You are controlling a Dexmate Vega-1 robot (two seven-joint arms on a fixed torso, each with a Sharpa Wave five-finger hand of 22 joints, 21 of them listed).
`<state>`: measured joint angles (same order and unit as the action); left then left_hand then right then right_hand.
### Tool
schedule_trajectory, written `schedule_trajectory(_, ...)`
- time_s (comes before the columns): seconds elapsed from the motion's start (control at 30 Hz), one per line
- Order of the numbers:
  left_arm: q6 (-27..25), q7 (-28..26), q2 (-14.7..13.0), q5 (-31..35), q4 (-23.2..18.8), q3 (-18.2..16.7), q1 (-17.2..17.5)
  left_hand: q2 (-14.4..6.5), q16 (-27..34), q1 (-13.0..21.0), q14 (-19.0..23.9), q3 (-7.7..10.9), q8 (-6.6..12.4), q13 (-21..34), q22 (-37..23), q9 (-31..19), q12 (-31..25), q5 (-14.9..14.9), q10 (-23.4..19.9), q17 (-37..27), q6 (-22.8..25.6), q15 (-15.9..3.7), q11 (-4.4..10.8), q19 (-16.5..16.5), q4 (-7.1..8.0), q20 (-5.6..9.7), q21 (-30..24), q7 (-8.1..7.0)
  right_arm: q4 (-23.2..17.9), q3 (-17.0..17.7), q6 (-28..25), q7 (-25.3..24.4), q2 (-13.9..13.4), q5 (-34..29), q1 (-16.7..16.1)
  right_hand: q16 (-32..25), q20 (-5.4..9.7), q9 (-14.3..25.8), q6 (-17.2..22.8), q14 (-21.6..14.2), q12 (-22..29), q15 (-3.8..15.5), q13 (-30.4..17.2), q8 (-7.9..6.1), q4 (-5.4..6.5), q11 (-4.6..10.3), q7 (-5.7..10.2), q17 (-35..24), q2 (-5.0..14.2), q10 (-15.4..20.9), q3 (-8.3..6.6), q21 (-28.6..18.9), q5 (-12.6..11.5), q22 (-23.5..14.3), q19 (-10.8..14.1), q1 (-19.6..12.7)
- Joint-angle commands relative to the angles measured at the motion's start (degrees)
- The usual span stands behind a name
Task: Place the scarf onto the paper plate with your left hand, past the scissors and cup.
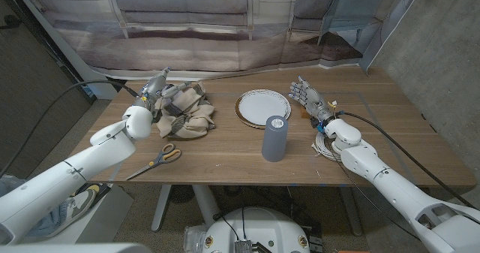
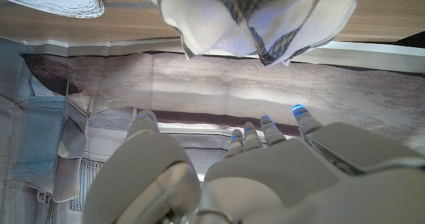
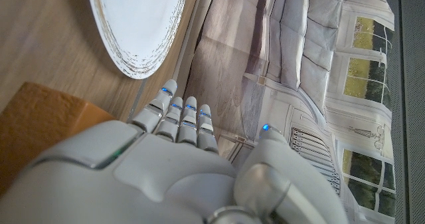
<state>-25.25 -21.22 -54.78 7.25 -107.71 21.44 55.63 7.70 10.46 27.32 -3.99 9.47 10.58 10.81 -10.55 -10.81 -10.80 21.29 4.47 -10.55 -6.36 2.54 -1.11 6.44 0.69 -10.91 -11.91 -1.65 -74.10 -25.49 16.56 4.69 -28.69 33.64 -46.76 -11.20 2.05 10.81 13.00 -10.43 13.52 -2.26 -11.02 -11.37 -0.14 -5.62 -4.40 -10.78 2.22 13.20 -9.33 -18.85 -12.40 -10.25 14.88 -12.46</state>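
Observation:
The scarf (image 1: 187,110), beige with dark stripes, lies crumpled on the table's left half. My left hand (image 1: 155,88) hovers at its far-left edge with its fingers stretched out and nothing in them. In the left wrist view the scarf (image 2: 265,14) lies beyond the fingertips of that hand (image 2: 265,171), apart from them. The white paper plate (image 1: 263,105) sits right of the scarf at mid-table. The grey cup (image 1: 274,138) stands upside down in front of the plate. Scissors (image 1: 157,160) with yellow and blue handles lie near the front edge. My right hand (image 1: 307,97) stands open right of the plate (image 3: 139,18).
A coil of white cable (image 1: 325,146) lies on the table beside my right forearm. A printed backdrop hangs behind the table's far edge. Bare wood stretches between the scarf and the plate and along the front right.

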Motion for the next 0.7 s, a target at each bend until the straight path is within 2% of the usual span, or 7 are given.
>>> schedule_trajectory(0.03, -3.05, 0.45, 0.57, 2.22, 0.95, 2.69, -2.21, 0.64, -0.06, -0.04, -0.26, -0.41, -0.01, 0.24, -0.11, -0.11, 0.06, 0.42, 0.61, -0.21, -0.71, 0.37, 0.02, -0.21, -0.08, -0.81, -0.21, -0.04, 0.24, -0.17, -0.51, -0.28, 0.18, -0.13, 0.17, -0.02, -0.42, 0.05, 0.29, -0.42, 0.03, -0.11, -0.11, -0.04, -0.14, -0.03, 0.08, -0.16, 0.00, 0.55, 0.02, 0.17, -0.04, -0.25, 0.07, -0.65)
schedule_trajectory(0.2, -2.20, 1.01, 0.89, 1.91, 1.91, 3.21, -2.89, 0.90, 0.02, -0.05, -0.28, -0.69, 0.12, 0.24, -0.11, -0.12, -0.03, 0.45, 0.66, -0.22, -0.61, 0.69, 0.06, -0.54, -0.15, -0.98, -0.31, -0.17, 0.07, -0.10, -0.53, -0.42, 0.15, -0.05, -0.02, 0.00, -0.42, 0.05, 0.32, -0.41, -0.01, -0.13, -0.11, -0.05, -0.16, -0.01, 0.13, -0.16, 0.00, 0.51, 0.04, 0.25, -0.04, -0.25, 0.11, -0.64)
schedule_trajectory(0.4, -3.69, 2.06, 0.60, 2.64, 1.55, 4.22, -3.57, 1.07, 0.10, -0.07, -0.25, -0.91, 0.27, 0.25, -0.12, -0.13, -0.13, 0.47, 0.63, -0.23, -0.35, 0.72, 0.10, -0.76, -0.19, -1.08, -0.37, -0.19, -0.35, 0.04, -0.38, -0.80, 0.06, -0.13, -0.32, 0.00, -0.42, 0.06, 0.33, -0.42, -0.03, -0.17, -0.11, -0.04, -0.18, -0.03, 0.11, -0.16, -0.02, 0.51, 0.07, 0.33, -0.04, -0.25, 0.16, -0.63)
schedule_trajectory(0.7, -3.55, 1.65, 0.73, 2.21, 1.25, 4.24, -2.69, 1.28, 0.20, -0.09, -0.20, -1.26, 0.34, 0.25, -0.12, -0.13, -0.16, 0.51, 0.90, -0.24, -0.39, 0.70, 0.47, -1.01, -0.26, -1.18, -0.41, -0.28, -1.01, 0.18, -0.17, -0.80, -0.14, -0.08, -0.63, 0.02, -0.43, 0.06, 0.37, -0.41, -0.05, -0.16, -0.11, -0.05, -0.21, -0.07, 0.13, -0.15, 0.00, 0.52, 0.10, 0.46, -0.03, -0.26, 0.19, -0.62)
